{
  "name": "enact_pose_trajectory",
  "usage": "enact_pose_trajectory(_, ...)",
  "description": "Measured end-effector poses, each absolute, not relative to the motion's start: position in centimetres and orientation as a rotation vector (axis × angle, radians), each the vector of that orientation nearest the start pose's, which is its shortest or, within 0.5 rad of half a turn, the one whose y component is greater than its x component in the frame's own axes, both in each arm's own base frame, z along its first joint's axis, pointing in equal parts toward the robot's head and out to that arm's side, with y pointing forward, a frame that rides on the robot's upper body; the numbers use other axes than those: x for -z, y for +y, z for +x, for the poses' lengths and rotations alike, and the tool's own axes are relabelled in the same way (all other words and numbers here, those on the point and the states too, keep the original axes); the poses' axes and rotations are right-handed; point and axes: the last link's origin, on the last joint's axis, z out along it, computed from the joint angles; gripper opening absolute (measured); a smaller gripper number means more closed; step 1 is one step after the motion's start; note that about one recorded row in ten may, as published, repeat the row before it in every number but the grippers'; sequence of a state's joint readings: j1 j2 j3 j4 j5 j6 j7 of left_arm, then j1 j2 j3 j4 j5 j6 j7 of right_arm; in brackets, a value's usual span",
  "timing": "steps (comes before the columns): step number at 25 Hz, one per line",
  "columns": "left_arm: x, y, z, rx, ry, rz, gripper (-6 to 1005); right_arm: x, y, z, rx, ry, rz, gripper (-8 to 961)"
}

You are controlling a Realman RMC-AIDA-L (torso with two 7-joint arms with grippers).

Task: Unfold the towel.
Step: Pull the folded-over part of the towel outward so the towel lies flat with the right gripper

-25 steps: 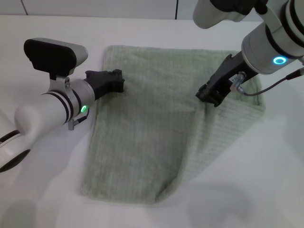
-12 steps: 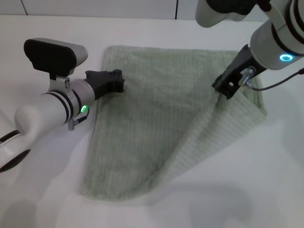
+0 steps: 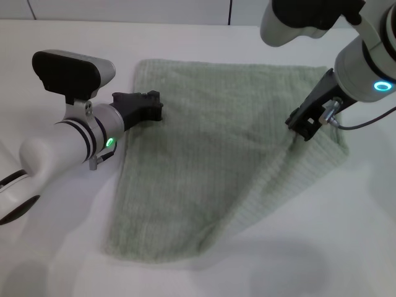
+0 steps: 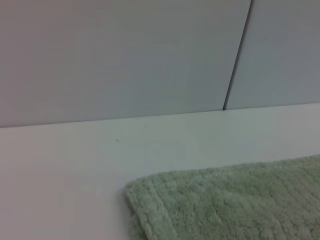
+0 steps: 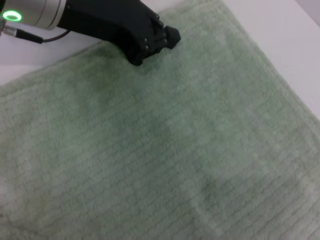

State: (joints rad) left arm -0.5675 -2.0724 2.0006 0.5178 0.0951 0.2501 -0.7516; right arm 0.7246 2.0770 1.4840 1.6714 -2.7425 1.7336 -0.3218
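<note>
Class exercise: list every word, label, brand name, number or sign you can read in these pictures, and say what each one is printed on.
There is no readable text in any view.
The towel shows no tag or print.
The left gripper at the towel's left edge and the right gripper near its right edge carry no readable lettering.
The lit rings on the arms are plain lights, not signs.

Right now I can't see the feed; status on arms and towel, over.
Left end effector pinning the towel at its left edge. Right end effector shut on towel's right side, fold raised. Nothing in the way.
</note>
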Motion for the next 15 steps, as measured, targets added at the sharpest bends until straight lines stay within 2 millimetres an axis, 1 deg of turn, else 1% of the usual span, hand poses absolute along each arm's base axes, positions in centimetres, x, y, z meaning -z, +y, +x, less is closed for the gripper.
enact_pose_trajectory(7,9.8,38.7,-26.7,0.352,-0.924,-2.066,13,0.5,32.6,9.1,0.676,0.594,-2.522,50)
enact_pose_trajectory(15,9.8,38.6,-26.8,0.349,-0.926,-2.067,13,0.8,31.2,10.2,0.675,0.637,-2.521,51)
